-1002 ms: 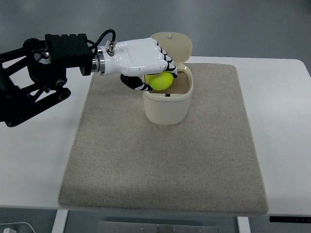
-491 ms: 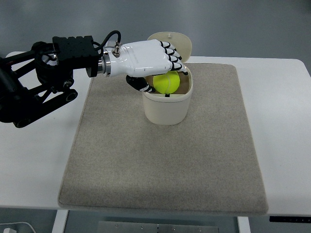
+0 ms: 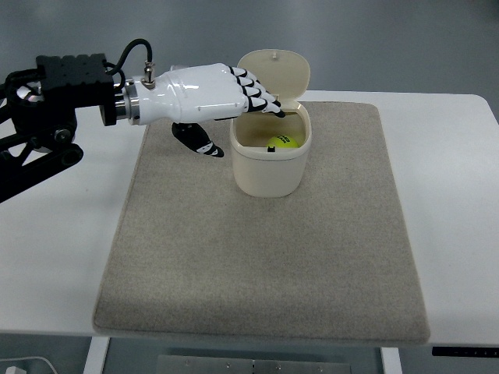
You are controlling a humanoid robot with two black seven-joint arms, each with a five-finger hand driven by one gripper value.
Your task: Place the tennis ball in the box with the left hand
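Fingers (image 3: 253, 92) of our left hand (image 3: 204, 97) stretch out loosely, gripping nothing, their tips over the back of the box's (image 3: 269, 167) opening, thumb hanging apart below. We see the tennis ball (image 3: 282, 142) only partly, low inside the box near the mat's (image 3: 265, 257) far edge, lid (image 3: 274, 72) tipped back.

Glossy plastic robot hand (image 3: 204, 100); matt box (image 3: 269, 160); rough cloth mat (image 3: 265, 257).
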